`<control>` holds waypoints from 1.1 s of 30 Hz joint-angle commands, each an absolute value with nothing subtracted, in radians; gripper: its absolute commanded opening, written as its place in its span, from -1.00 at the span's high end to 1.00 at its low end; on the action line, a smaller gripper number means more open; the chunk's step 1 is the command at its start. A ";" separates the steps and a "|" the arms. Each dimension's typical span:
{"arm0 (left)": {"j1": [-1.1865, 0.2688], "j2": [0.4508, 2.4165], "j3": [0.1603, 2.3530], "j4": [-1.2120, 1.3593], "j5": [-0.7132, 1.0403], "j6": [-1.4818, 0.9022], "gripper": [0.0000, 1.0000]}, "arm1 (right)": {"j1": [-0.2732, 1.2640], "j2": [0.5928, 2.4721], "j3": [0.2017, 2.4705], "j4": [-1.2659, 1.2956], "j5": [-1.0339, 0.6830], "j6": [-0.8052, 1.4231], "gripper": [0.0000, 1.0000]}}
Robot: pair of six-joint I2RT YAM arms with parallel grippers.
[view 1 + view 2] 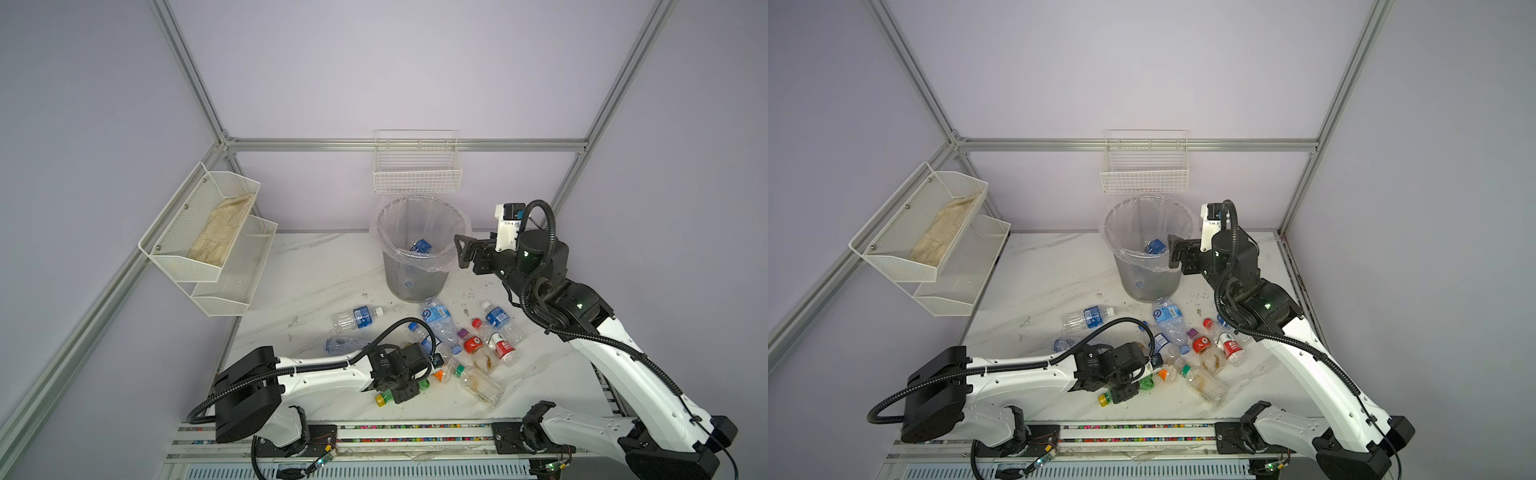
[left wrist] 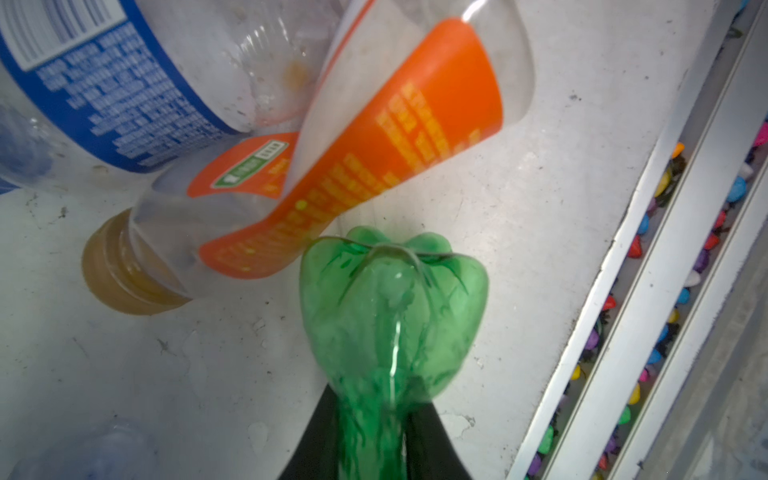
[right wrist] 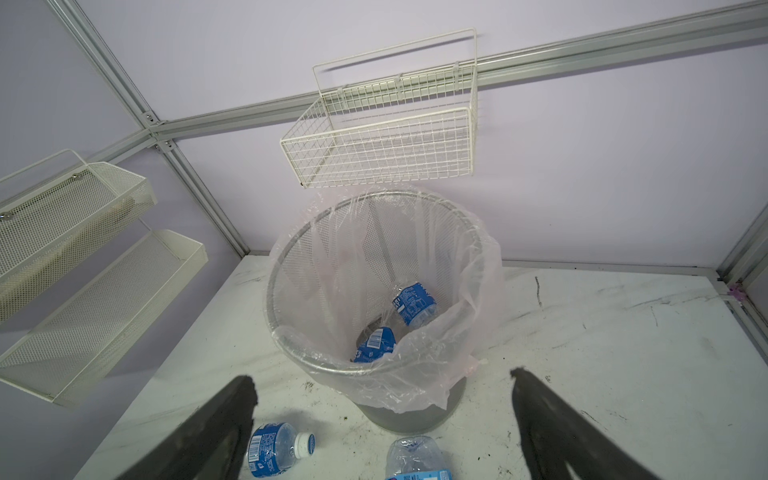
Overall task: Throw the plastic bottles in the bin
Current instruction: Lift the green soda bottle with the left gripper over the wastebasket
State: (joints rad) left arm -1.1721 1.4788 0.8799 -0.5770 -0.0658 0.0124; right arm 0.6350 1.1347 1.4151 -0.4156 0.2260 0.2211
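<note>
Clamping the green bottle (image 2: 392, 316) mid-body near the surface's (image 2: 540, 174) front edge, the left tool (image 2: 376, 419) may let the slick, crushed plastic slip before reaching the bin (image 1: 417, 286), beside which the right tool (image 1: 460, 251) hangs spread apart.

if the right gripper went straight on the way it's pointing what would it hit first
Probably the clear bag draped over the near rim of the bin: the open right gripper points straight at it, though exact height is unclear.
</note>
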 commanded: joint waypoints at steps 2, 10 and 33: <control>-1.176 1.450 0.951 -0.616 -0.066 0.032 0.71 | 0.637 1.105 1.393 -0.413 0.248 0.230 -0.95; -1.175 1.332 0.966 -0.638 -0.116 0.014 0.77 | 0.637 1.074 1.373 -0.413 0.265 0.238 -0.95; -1.019 1.018 1.114 -0.545 -0.249 0.007 0.87 | 0.637 0.992 1.294 -0.415 0.301 0.284 -0.95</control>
State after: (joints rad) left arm -1.0515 1.0592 0.9924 -0.6312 -0.2268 0.0029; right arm 0.6350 1.0100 1.3140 -0.4156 0.2909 0.2588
